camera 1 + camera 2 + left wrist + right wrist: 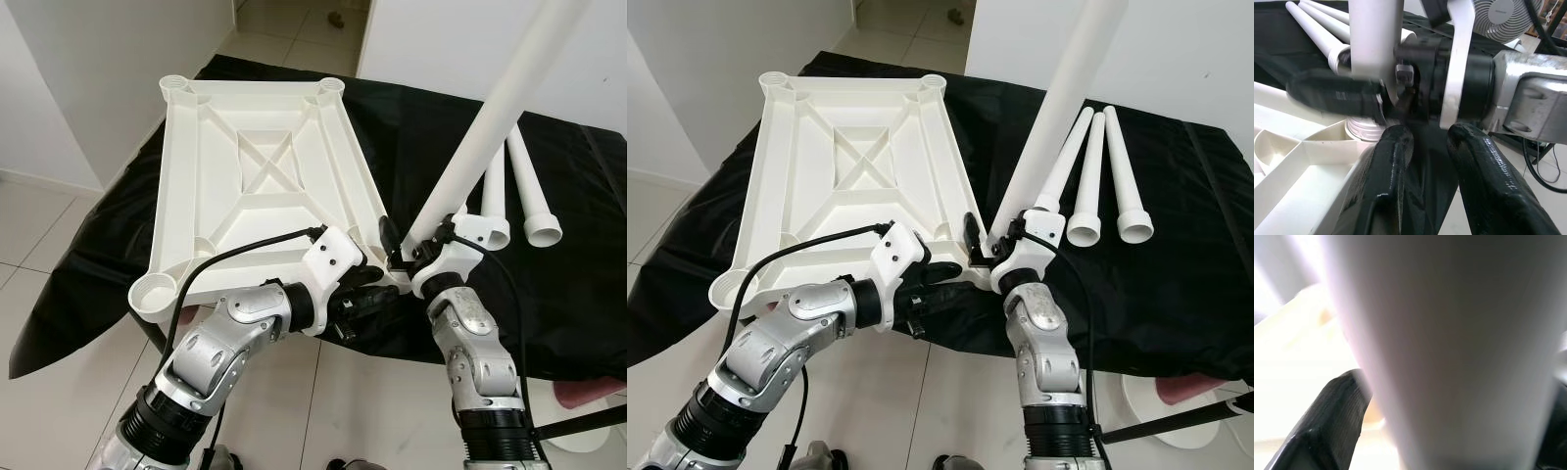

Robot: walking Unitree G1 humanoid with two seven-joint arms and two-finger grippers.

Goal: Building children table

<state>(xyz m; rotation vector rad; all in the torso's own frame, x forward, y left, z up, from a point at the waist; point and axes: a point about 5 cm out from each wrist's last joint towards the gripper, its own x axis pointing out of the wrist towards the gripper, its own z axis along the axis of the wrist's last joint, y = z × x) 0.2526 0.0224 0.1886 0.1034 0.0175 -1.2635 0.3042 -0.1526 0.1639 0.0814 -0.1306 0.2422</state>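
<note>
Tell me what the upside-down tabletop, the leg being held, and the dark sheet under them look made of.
Tabletop: likely moulded plastic, matte white, with ribbed bracing. Leg in the right gripper: apparently the same smooth white plastic. Sheet: probably thin black plastic film, creased and slightly glossy.

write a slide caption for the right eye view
Right gripper seats a white leg into the upturned tabletop corner.

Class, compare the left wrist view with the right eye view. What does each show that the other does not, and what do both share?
The left wrist view alone shows a fan behind, and the threaded end of the held leg at a corner socket.

The right eye view alone shows the whole upturned tabletop.

Both show the right gripper shut on the upright leg, spare legs lying beyond it, and the left gripper.
</note>
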